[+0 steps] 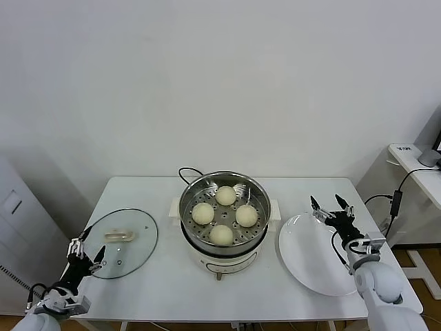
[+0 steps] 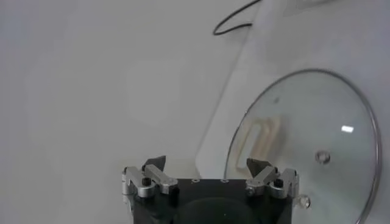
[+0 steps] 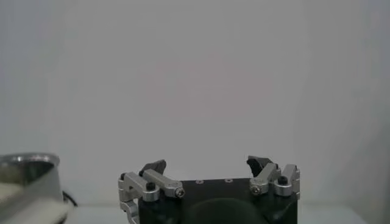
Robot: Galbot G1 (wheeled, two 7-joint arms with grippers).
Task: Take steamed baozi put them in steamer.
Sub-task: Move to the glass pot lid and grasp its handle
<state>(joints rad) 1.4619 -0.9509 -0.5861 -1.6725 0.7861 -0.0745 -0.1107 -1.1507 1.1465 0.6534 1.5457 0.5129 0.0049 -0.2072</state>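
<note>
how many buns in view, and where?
4, all on the perforated tray inside the steamer: one at the back, one on the robot's left, one on its right, one at the front. The plate holds none; nothing seems hidden.

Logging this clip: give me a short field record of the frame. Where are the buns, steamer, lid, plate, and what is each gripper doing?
baozi: four steamed baozi sit on the perforated tray inside the steamer
lid: glass lid lies flat on the table, to the steamer's left
plate: white plate to the steamer's right, nothing on it
left gripper: jaws open, holding nothing, at the lid's near-left edge
right gripper: jaws open, holding nothing, above the plate's far edge
task state: all visible buns are in the steamer; lid off
</note>
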